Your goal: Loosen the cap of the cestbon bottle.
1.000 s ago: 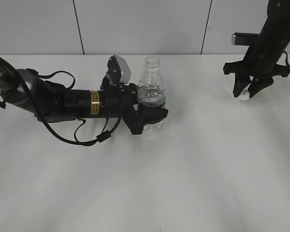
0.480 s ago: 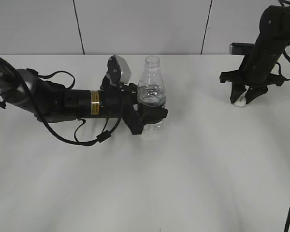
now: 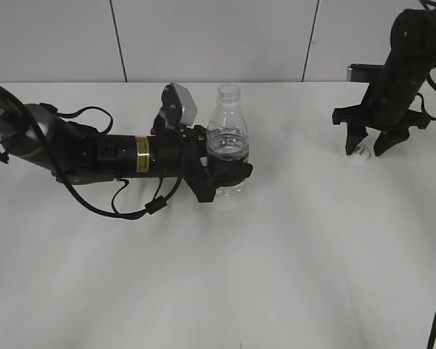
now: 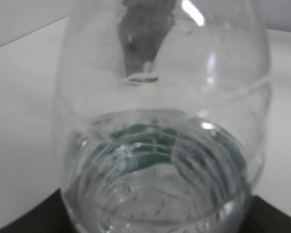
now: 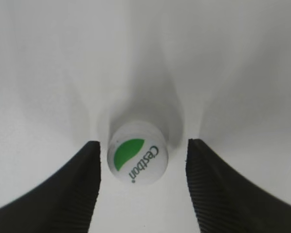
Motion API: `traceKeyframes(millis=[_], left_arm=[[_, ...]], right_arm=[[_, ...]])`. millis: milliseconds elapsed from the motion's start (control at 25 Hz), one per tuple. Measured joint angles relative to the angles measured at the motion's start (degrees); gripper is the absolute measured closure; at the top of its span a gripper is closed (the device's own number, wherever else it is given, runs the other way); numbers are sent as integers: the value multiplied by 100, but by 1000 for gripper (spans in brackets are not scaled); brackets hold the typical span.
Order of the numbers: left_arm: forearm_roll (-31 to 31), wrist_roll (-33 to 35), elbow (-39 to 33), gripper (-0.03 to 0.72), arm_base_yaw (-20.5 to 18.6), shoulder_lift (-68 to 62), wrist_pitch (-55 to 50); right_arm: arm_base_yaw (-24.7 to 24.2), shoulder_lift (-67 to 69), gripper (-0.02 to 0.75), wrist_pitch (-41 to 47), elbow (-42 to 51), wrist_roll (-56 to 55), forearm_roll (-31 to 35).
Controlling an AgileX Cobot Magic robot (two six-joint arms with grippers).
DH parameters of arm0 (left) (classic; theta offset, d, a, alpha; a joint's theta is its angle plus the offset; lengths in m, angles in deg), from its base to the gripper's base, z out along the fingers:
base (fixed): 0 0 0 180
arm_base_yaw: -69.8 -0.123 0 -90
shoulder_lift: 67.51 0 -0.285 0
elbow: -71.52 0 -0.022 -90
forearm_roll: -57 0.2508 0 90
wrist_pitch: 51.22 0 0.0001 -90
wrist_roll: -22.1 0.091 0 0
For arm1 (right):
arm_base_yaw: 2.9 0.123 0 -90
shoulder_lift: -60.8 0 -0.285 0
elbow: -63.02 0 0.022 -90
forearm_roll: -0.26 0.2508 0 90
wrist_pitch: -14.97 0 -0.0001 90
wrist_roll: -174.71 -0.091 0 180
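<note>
Exterior view: a white desk (image 3: 291, 276) stretches before a pale panelled wall. On the left, the left arm lies low across the desk, and its left claw (image 3: 229, 171) is closed around the lower body of the cestbon bottle (image 3: 227, 138), which stands upright near the centre. The bottle's neck is open, with no cap on it. At the far right, the right arm reaches down, and its right claw (image 3: 369, 145) hangs spread over the cap (image 3: 358, 154), a small white disc lying on the desk, well apart from the bottle.

Left wrist view: the clear, ribbed body of the cestbon bottle (image 4: 160, 145) fills the frame, very close, with a dark green band showing through the plastic. Dark claw parts sit at the bottom corners against the bottle.

Right wrist view: the cap (image 5: 137, 159) rests flat on the desk (image 5: 48, 63), top up, showing a green half-moon and the word Cestbon. The two black ribbed fingers (image 5: 72, 189) stand open on either side, gripping nothing; the left one is just beside the cap.
</note>
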Motion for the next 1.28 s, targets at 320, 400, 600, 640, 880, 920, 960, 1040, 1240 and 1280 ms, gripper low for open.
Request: traceKeyframes(millis=[320,400,600,640,880,920,960,1040,1240,1280], left_arm=[[0,0,0,276,0,0,0],[0,0,0,276,0,0,0],[-61,0,0,276,0,0,-228],[-136,0,0,276,0,0,-300],[-915,2,0,276,0,-56,-387],[-1046,10,0,276,0,-56,-387],[-1155,45,0,276,0,-56,-387],[-1265,152,0,276,0,-56,-380],[-1318,298,0,276,0,-56,-292],[-1323,332,0,276,0,-56,-284]], right_arm=[[0,0,282,125,-213,0,24],[0,0,281,287,-419,0,24],[0,0,280,920,-962,0,41],[0,0,279,1041,-1071,0,41],[0,0,279,1264,-1492,0,46],[0,0,279,1271,-1507,0,46],[0,0,279,1277,-1514,0,46],[0,0,279,1303,-1519,0,46],[0,0,279,1319,-1526,0,46],[0,0,279,1319,-1526,0,46]])
